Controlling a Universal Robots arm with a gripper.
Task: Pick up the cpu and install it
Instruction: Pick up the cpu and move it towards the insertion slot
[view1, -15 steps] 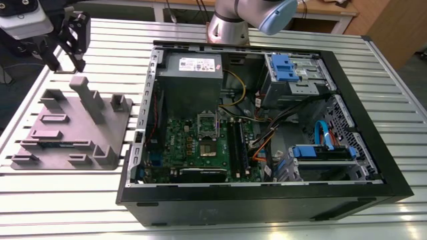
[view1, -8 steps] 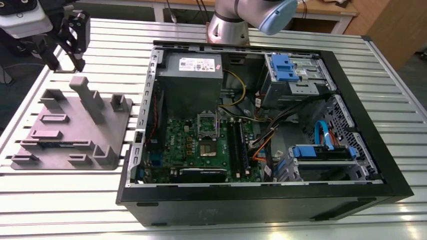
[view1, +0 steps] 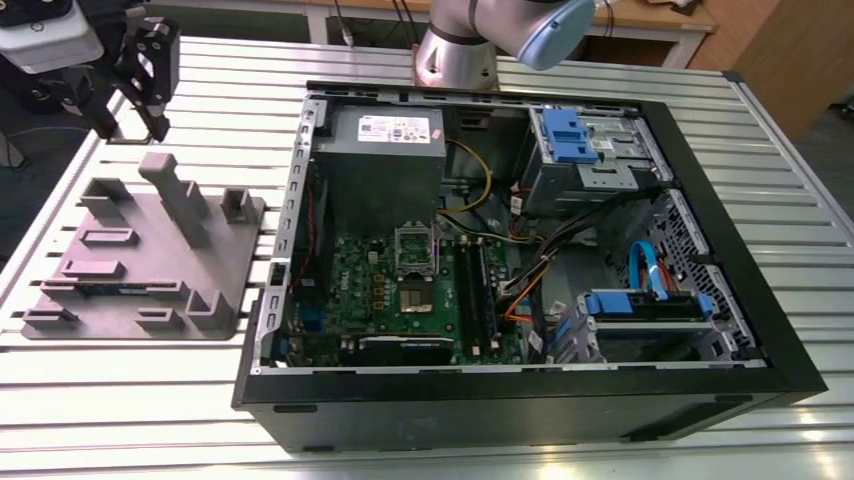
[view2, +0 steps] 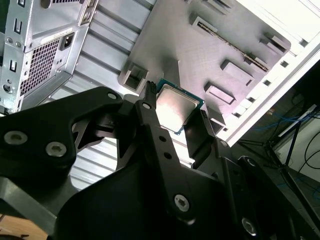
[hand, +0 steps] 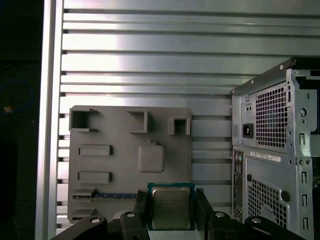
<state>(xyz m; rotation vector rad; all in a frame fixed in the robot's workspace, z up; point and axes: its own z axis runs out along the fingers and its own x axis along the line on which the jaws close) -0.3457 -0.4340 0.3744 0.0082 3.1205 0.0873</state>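
Over the tabletop (view1: 134, 400) near the grey tray (hand: 115, 165), jaws grip the cpu (hand: 171, 207) by opposite edges; one long tray slot holds a memory stick (hand: 112, 196); computer case (view1: 534, 400) lies open.

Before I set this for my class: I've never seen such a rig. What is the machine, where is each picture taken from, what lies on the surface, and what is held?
The machine is a grey jointed robot arm ending in a black two-fingered gripper. The exterior view looks from off the arm; both wrist views ride on it. On the ribbed silver metal table lie a grey plastic tray and an open black computer case with a green circuit board. The gripper holds the cpu, a small thin square silvery chip, in the air near the tray.
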